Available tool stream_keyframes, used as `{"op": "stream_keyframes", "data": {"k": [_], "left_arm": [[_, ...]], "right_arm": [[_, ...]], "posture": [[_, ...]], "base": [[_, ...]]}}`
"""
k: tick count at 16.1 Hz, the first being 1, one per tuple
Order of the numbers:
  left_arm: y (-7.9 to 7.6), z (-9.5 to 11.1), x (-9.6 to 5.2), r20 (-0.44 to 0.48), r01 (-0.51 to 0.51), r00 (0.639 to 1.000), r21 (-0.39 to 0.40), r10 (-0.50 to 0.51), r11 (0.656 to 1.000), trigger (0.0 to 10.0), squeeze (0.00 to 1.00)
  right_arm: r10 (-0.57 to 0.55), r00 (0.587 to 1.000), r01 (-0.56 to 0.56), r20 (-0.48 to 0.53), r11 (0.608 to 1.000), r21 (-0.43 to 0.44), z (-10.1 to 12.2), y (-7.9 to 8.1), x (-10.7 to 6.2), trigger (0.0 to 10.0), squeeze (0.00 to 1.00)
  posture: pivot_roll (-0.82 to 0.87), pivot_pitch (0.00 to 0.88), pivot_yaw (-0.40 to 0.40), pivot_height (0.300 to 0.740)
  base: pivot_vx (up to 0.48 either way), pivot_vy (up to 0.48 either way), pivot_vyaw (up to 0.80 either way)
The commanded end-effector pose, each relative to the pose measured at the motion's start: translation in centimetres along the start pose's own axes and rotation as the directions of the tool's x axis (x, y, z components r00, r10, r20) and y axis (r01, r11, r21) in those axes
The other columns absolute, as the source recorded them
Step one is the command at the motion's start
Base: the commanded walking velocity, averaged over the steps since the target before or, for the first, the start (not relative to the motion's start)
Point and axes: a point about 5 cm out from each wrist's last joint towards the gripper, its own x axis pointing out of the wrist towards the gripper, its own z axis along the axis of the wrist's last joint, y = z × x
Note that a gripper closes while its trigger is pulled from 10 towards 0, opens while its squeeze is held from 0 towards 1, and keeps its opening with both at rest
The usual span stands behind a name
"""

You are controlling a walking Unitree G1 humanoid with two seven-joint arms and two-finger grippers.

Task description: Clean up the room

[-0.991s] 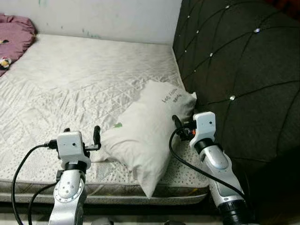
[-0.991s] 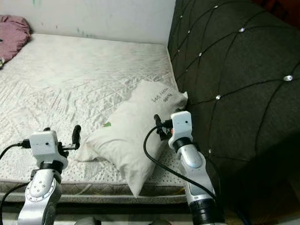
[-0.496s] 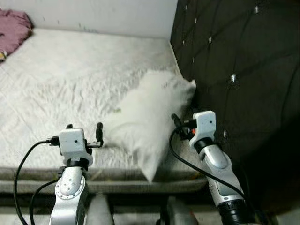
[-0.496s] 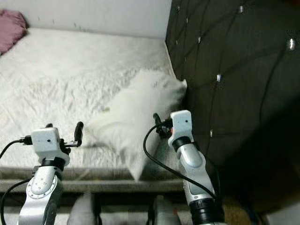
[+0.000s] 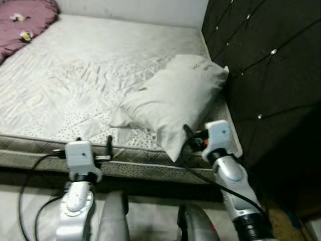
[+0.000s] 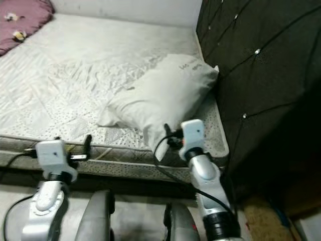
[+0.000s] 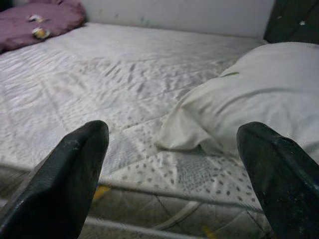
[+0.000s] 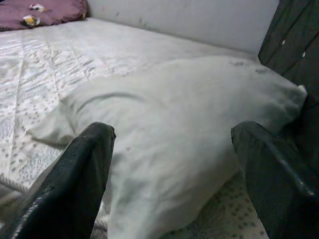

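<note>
A white pillow (image 5: 173, 95) lies on the white quilted mattress (image 5: 75, 85), its far end against the dark tufted headboard (image 5: 261, 65). My left gripper (image 5: 94, 139) is open and holds nothing, hovering at the mattress's near edge, left of the pillow's corner. In the left wrist view the left gripper (image 7: 174, 139) looks across the bed, with the pillow (image 7: 259, 94) off to one side. My right gripper (image 5: 195, 134) is open and empty, just short of the pillow's near corner. The right wrist view has the pillow (image 8: 189, 129) spread between the right gripper's (image 8: 172, 144) two fingers.
A purple blanket (image 5: 25, 20) with small pale spots lies at the bed's far left corner. A pale wall (image 5: 130, 7) runs behind the bed. The bed's side edge (image 5: 40, 155) crosses below my grippers. My own grey legs (image 5: 113, 216) stand on the floor underneath.
The whole picture has shifted: the camera has pulled back from the bed and tilted down. Both grippers now sit at the mattress edge instead of over it. The pillow has not moved.
</note>
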Motion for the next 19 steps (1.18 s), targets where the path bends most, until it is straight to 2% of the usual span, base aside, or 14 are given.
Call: {"op": "stream_keyframes", "data": {"k": [1,16,19], "left_arm": [[-0.62,1.14,0.37,0.050,0.030,0.998,-0.023,-0.029,0.999,10.0,0.00],[-0.86,1.24,0.32,0.052,0.062,0.997,-0.036,-0.060,0.997,10.0,0.00],[-1.19,1.25,0.57,0.051,0.051,0.997,-0.018,-0.050,0.999,10.0,0.00]], "right_arm": [[-0.012,1.000,0.013,0.015,1.000,-0.022,0.54,-0.81,0.14,10.0,0.00],[0.000,1.000,0.000,-0.002,1.000,-0.027,0.22,-0.65,0.10,10.0,0.00],[0.008,1.000,-0.008,-0.005,1.000,-0.025,0.15,-0.49,0.11,10.0,0.00]], "posture": [[-0.03,0.000,-0.090,0.625],[-0.03,0.000,-0.095,0.625],[-0.03,0.000,-0.094,0.625]], "base": [[0.000,0.000,0.00],[0.358,0.000,0.00],[0.000,0.000,0.00]]}}
